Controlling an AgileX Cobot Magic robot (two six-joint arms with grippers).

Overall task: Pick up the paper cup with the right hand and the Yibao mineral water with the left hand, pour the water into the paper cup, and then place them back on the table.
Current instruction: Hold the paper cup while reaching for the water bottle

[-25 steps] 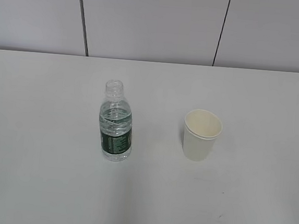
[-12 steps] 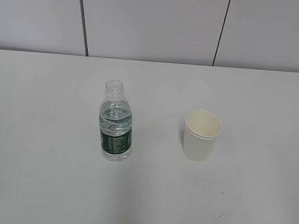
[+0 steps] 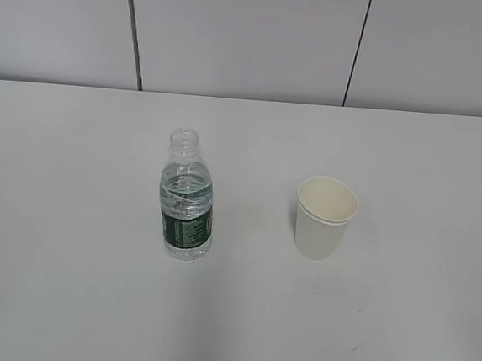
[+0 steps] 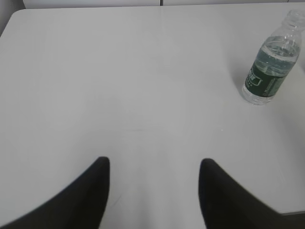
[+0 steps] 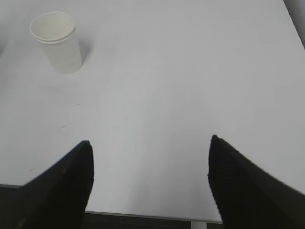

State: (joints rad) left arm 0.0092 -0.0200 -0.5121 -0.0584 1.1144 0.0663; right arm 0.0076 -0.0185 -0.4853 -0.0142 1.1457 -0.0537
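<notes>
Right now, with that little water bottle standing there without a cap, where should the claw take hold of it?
Probably around the green label band of the bottle, level and from its left side. It stands upright with an open neck, so a sideways grip avoids spilling. The open left gripper is far off; the cup stands apart.

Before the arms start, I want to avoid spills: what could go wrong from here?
The clear ribbed plastic bottle has no cap, so a knock or hard squeeze could spill water onto the white table. The cream paper cup is empty and light; wide-open right jaws could tip or crush it.
</notes>
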